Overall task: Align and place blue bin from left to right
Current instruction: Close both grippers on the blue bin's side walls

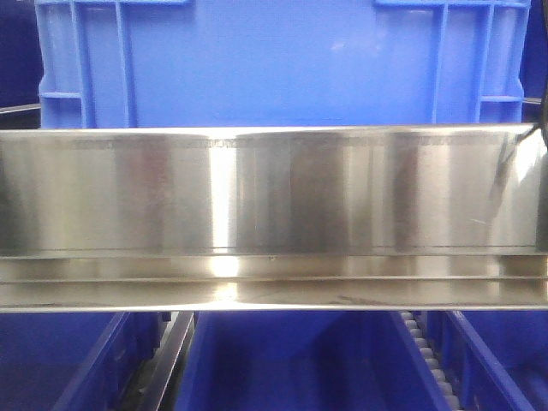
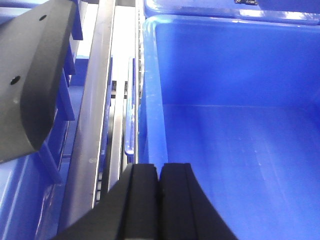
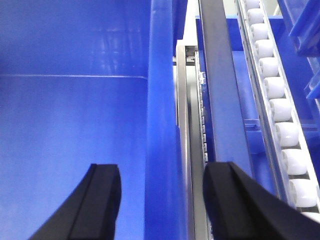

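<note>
Your right claw (image 3: 162, 172) hangs released astride the blue bin (image 3: 161, 90) wall nearest the roller rail (image 3: 277, 115), likely to pinch and steer it; your left claw (image 2: 160, 172), clenched empty, hovers over the opposite wall.

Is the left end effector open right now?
No, the left end effector shows its fingers pressed together with no gap.

Rack: stainless front rail (image 1: 274, 193) spans the full width. Blue bin (image 1: 282, 64) sits on the upper level just behind the rail's top edge, wide wall facing out. On the lower level, darker blue bins (image 1: 291, 360) stand side by side, separated by a white roller track (image 1: 424, 347) and a steel guide rail (image 3: 217, 75).
</note>
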Robot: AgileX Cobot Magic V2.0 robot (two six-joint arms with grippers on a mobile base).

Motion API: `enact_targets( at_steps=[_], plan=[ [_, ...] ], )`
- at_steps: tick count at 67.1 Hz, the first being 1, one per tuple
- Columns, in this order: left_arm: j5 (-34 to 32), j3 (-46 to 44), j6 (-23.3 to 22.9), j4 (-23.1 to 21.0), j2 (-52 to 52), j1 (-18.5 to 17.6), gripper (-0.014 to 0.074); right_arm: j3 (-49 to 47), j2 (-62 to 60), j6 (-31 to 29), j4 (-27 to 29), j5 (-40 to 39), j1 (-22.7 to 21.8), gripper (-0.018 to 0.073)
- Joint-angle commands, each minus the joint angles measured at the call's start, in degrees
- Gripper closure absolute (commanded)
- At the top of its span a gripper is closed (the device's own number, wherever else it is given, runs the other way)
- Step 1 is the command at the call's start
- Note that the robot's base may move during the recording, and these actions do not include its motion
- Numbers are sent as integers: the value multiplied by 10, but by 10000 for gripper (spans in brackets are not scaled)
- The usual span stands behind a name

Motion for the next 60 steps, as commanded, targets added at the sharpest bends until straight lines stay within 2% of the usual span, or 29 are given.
enact_targets(
  at_steps=[1,60],
  plan=[
    [-2,-5,-4,-1,0,-2,707,-4,3,1,-6,0,-4,282],
    [-3,-5,-4,-1,1,-2,707,-4,10,1,-4,20,-3,282]
  ],
)
